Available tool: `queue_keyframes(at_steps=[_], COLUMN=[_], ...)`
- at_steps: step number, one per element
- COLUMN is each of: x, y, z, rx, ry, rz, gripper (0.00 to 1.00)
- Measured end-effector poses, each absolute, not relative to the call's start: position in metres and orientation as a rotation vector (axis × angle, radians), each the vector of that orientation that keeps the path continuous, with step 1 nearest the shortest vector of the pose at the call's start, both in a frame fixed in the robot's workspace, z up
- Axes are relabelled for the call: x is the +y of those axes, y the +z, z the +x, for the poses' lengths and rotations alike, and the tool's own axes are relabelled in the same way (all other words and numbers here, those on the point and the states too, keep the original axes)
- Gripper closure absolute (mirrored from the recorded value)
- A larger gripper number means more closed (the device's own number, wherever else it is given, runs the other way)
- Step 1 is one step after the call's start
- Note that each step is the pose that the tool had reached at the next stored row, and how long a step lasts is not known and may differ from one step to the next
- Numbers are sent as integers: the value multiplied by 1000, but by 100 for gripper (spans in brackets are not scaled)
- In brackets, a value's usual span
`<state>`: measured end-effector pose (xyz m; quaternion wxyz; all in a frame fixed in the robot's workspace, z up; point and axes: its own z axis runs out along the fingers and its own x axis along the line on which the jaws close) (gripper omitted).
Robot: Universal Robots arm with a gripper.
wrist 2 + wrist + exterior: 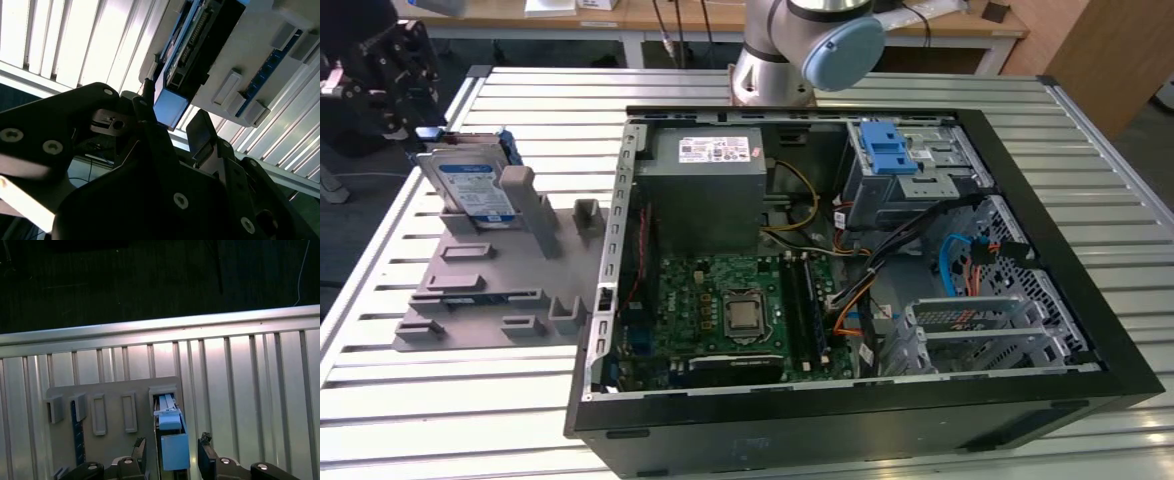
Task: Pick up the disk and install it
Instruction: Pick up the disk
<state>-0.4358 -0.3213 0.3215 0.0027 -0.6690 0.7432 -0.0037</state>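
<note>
Gripper [172,442] sat open, fingers [204,445] either side of disk [467,185] without touching. Disk stood on edge in grey stand [467,300], at the exterior view's left of open computer case [854,430].

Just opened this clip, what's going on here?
A single robot arm has its gripper at the disk, which stands on edge in a grey slotted stand on the slatted table. In the first wrist view the open fingers sit on either side of the disk's blue carrier end, not closed on it. The disk is not yet in the open computer case beside the stand.
</note>
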Motion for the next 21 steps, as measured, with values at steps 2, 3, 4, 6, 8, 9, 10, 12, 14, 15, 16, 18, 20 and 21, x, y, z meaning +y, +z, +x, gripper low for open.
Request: queue_keyframes(at_steps=[2,3,4,6,8,9,10,12,14,15,16,18,20,21], x=[-321,-321,-321,-321,-321,-321,-321,-321,-321,-321,-321,-321,-321,-321], y=[322,321,321,319,317,316,315,312,310,309,308,306,305,305], z=[-436,-436,-436,-436,-436,-436,-436,-436,-436,-436,-436,-436,-436,-436], rx=[2331,2331,2331,2330,2330,2330,2330,2330,2330,2330,2329,2327,2326,2326], ry=[-11,-11,-12,-12,-12,-12,-12,-11,-11,-10,-10,-10,-10,-10], rz=[-2098,-2098,-2098,-2099,-2099,-2099,-2099,-2100,-2100,-2100,-2101,-2104,-2105,-2106], gripper=[47,47,47,47,47,47,47,47,47,47,47,47,47,47])
